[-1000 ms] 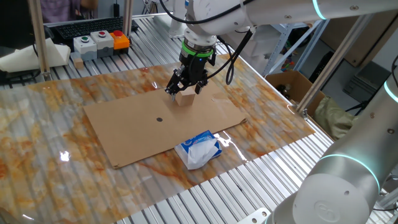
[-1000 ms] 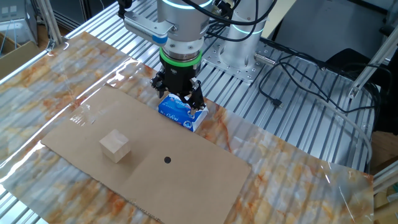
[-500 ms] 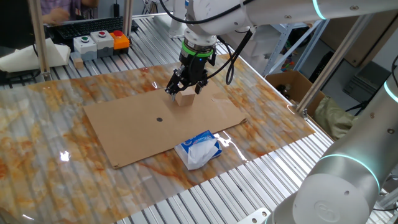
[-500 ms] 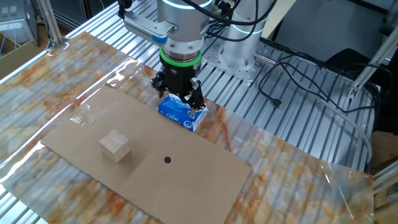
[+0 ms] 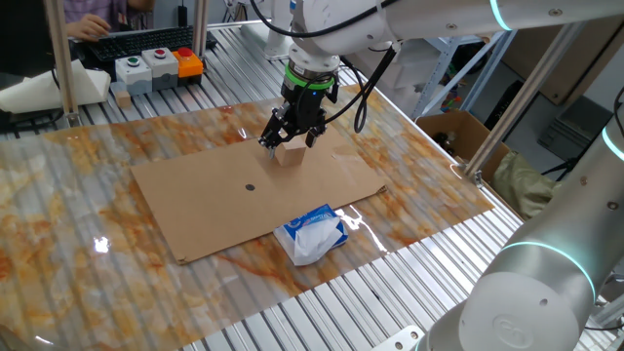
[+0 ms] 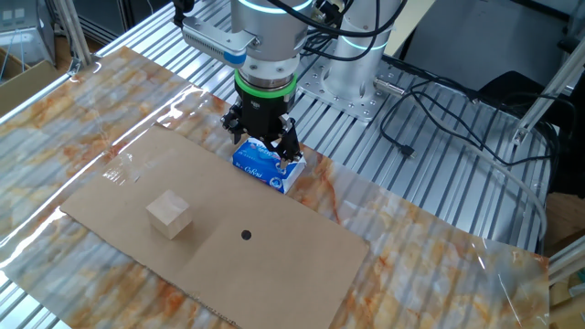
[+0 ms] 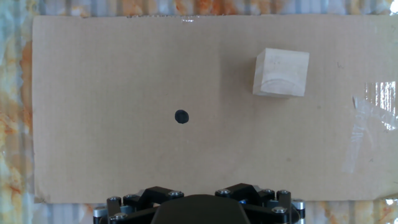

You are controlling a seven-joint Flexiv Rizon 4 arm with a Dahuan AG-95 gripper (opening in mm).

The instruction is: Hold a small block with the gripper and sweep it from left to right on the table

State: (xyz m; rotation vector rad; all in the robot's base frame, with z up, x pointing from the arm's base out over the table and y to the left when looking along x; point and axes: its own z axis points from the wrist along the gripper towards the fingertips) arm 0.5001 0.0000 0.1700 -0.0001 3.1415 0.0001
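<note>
The small block point(image 6: 169, 216) is a pale tan wooden cube resting on a flat brown cardboard sheet point(image 6: 265, 265) on the marbled orange-and-white table point(image 6: 55, 119). In one fixed view the block point(image 5: 289, 157) shows just below the gripper point(image 5: 288, 142). The gripper point(image 6: 263, 146) is a black claw under a green ring; it hangs above the table, fingers spread, holding nothing. In the hand view the block point(image 7: 281, 73) lies at the upper right of the cardboard point(image 7: 124, 74); only the gripper's black base shows, its fingertips are out of view.
A white-and-blue packet point(image 5: 312, 234) lies at the cardboard's edge, partly behind the gripper in the other fixed view point(image 6: 267, 167). A black dot point(image 7: 181, 116) marks the cardboard. A button box point(image 5: 156, 66) stands at the back, an open carton point(image 5: 458, 132) at the right, and cables point(image 6: 439, 100) cross the rails.
</note>
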